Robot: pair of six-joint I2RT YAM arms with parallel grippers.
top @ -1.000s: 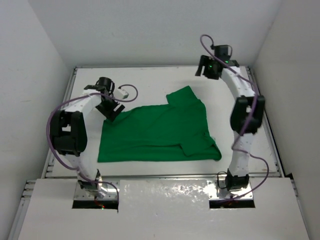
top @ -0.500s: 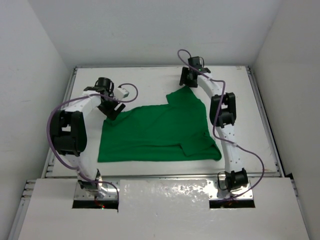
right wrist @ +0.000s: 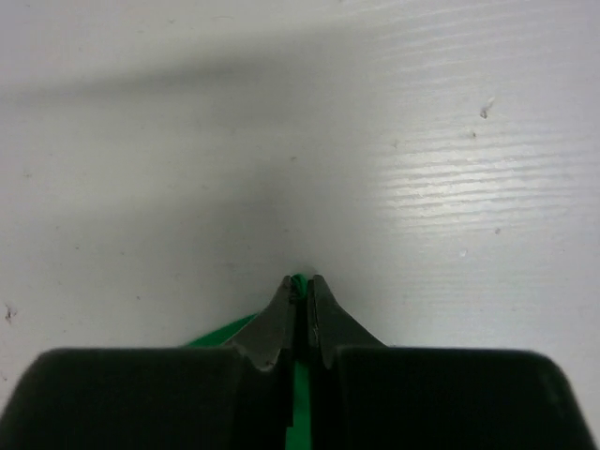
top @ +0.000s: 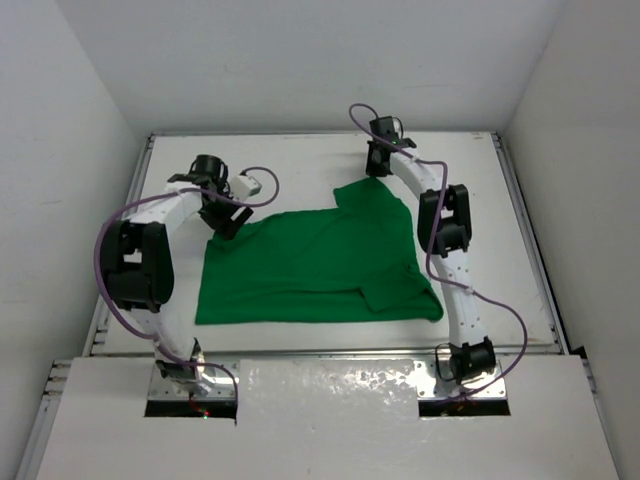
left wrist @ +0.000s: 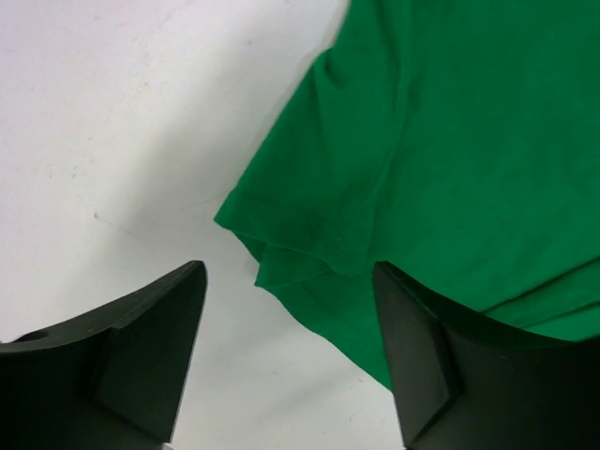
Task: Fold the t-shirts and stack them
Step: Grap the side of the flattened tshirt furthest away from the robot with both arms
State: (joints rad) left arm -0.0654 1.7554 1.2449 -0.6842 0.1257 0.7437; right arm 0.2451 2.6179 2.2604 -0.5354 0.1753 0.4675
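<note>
A bright green t-shirt (top: 320,262) lies spread on the white table, one sleeve pointing to the far side. My right gripper (top: 376,168) is at that far sleeve tip, shut on the green cloth; in the right wrist view a sliver of the t-shirt (right wrist: 300,394) shows pinched at the right gripper (right wrist: 300,281). My left gripper (top: 224,222) hovers over the shirt's far left corner. In the left wrist view the left gripper (left wrist: 289,281) stands open, and the t-shirt's folded corner (left wrist: 309,244) lies between and beyond the black fingers (left wrist: 141,328).
The white table (top: 290,165) has raised rails at its left and right edges (top: 525,240). White walls close in the back and sides. Purple cables (top: 255,195) loop off both arms.
My right arm swung left and down from the far right corner to the shirt's far sleeve and its gripper shut on the cloth. The left gripper shifted slightly lower over the shirt corner.
</note>
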